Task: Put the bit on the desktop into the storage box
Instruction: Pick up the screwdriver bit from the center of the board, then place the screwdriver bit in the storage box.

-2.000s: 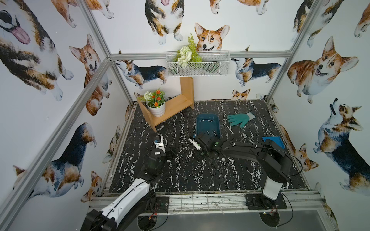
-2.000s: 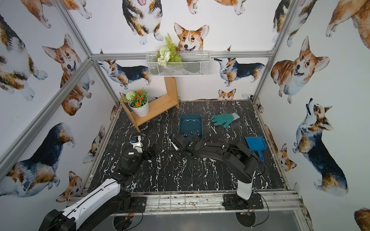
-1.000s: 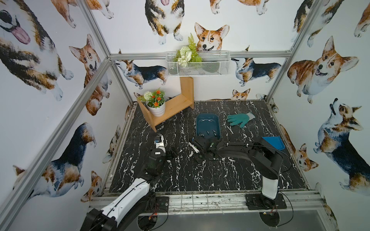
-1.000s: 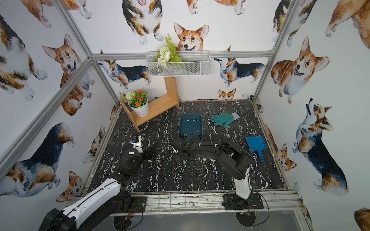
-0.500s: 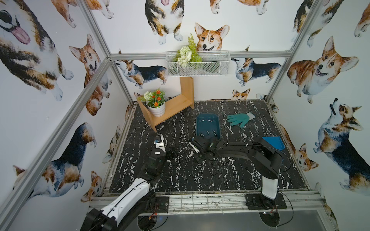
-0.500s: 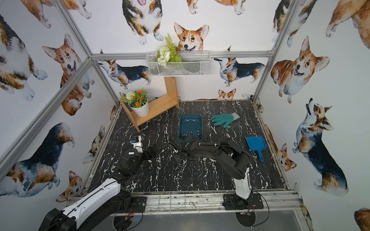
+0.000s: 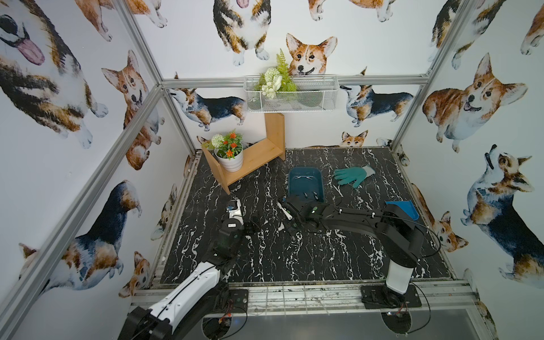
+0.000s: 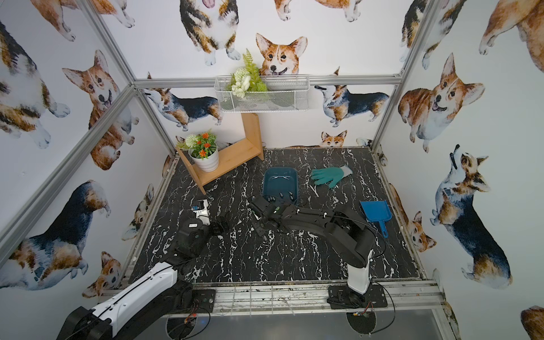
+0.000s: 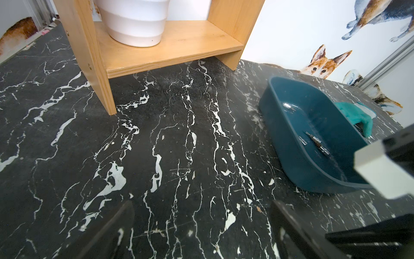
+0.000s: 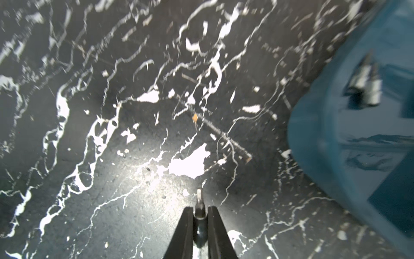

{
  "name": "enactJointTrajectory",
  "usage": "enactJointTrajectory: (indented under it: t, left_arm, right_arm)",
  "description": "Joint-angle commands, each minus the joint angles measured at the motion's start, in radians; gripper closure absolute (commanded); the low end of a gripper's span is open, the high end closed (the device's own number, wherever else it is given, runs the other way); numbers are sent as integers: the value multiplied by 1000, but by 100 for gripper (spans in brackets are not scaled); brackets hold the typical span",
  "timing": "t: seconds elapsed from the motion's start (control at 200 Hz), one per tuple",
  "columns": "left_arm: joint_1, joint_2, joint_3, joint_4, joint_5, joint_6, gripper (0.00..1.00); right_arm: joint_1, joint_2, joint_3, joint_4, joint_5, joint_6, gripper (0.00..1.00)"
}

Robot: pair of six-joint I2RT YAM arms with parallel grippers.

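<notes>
- Right pincer [image 10: 200, 209]: fingers [image 10: 187, 224] together, clamped on the bit [image 10: 199, 200]. The silver shank sits between the tips and its end pokes out past them.
- The bit is over bare table [image 10: 112, 89], not in the storage box [image 10: 336, 157]. Can't tell whether its tip touches the surface.
- In both top views the right arm reaches across the table, its wrist low by the box's near end [image 7: 306, 185].
- The box is dark teal with low walls and sits flat on the table. A few loose bits [image 9: 315, 141] lie on its floor near that end.
- Left pincer [image 9: 201, 231]: fingers wide apart, holding nothing, only bare table between them. It is well to the left of the box.
- Green glove [image 7: 353, 175]: flat on the table just right of the box, not touching it.
- Blue dustpan [image 8: 375, 210]: on the table near the right rail, beside the right arm.
- Wooden shelf [image 7: 256, 156]: back left corner, with a white flowerpot [image 7: 229, 160] on it.
- Wire basket [image 7: 291, 98]: hung on the rear rail, greenery inside.
</notes>
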Motion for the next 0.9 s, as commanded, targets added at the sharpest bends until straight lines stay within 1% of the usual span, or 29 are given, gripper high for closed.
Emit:
enactJointTrajectory:
  t: [0.0, 0.135, 0.29, 0.485, 0.646, 0.836, 0.871, 0.896]
  left_arm:
    - [0, -3, -1, 28, 4, 5, 0]
    - [0, 1, -1, 31, 13, 10, 0]
    - [1, 5, -1, 32, 17, 13, 0]
    - [1, 10, -1, 33, 17, 13, 0]
    - [0, 14, -1, 33, 13, 14, 0]
    - [1, 20, -1, 36, 13, 13, 0]
    - [1, 22, 0, 36, 14, 13, 0]
    - [1, 22, 0, 35, 13, 14, 0]
  right_arm:
    - [-8, -34, 17, -5, 71, -17, 84]
    - [-65, -86, 19, 17, 88, -41, 84]
    - [-188, -132, -5, 70, 78, -76, 84]
    - [-306, -117, -10, 121, 40, -112, 85]
    - [-353, -77, 3, 154, 13, -118, 85]
    - [-369, -30, 31, 160, 5, -114, 85]
    - [-370, -27, 35, 159, 5, -115, 84]
    - [-369, -26, 36, 159, 5, -113, 79]
